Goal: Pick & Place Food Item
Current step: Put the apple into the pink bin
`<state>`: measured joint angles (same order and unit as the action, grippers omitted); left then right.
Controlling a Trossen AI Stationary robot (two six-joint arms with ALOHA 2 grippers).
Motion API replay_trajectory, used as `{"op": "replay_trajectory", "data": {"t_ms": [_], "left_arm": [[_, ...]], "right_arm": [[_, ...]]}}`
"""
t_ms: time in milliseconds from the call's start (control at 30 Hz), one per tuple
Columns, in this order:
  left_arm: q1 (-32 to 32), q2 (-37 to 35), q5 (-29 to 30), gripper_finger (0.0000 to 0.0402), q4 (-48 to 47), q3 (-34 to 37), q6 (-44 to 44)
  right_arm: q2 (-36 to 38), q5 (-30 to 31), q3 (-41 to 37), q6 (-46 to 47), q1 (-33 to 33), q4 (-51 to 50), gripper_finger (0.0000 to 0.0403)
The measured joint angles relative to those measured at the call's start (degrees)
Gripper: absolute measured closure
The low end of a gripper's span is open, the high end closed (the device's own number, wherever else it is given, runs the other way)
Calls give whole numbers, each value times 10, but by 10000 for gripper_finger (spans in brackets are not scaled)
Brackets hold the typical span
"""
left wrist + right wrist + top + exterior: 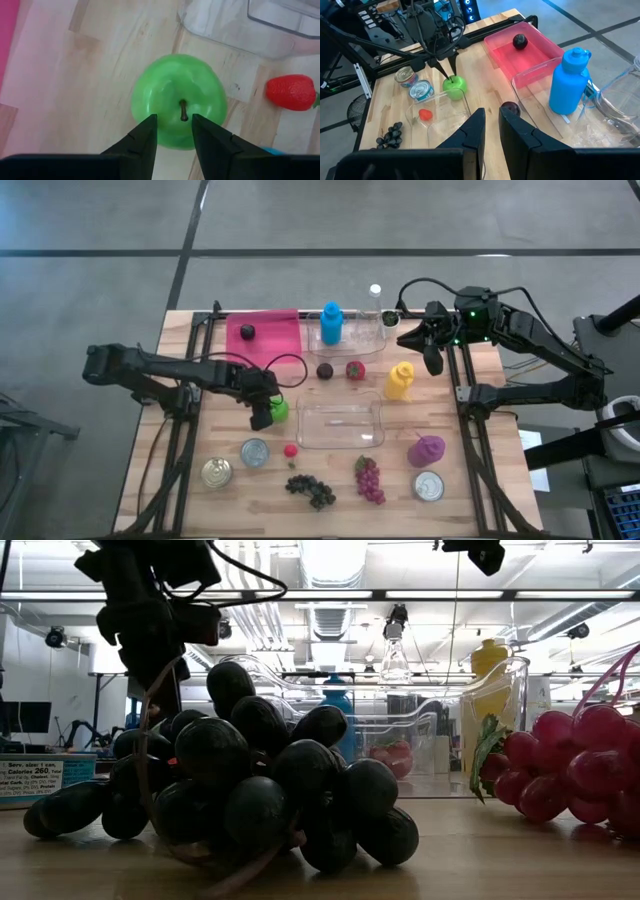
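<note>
left gripper [174, 134]: fingers part-open, poised over the green apple [177, 100], not gripping | apple: on table [480, 430], left of clear tray [340, 425] | right gripper [491, 131]: far right, nearly closed, empty

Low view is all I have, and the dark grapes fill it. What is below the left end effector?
Observer: A green apple. The left end effector hangs just over it, fingers apart, either side of the stem.
Operator: Is the apple inside a container?
Observer: No. It sits on the table, beside the clear tray.
Operator: Where is the right end effector?
Observer: The right end effector waits at the far right, near the yellow bottle.
</note>
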<state>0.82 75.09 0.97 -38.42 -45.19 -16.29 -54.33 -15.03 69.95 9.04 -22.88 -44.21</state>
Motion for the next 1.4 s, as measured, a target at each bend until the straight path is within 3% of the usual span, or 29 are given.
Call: {"op": "replay_trajectory", "data": {"t_ms": [933, 1400], "left_arm": [[-13, 0, -2, 280, 35, 13, 12], [-13, 0, -6, 368, 35, 14, 15]], "right_arm": [[0, 0, 0, -4, 0, 0, 351], [-2, 0, 0, -6, 0, -1, 351]]}}
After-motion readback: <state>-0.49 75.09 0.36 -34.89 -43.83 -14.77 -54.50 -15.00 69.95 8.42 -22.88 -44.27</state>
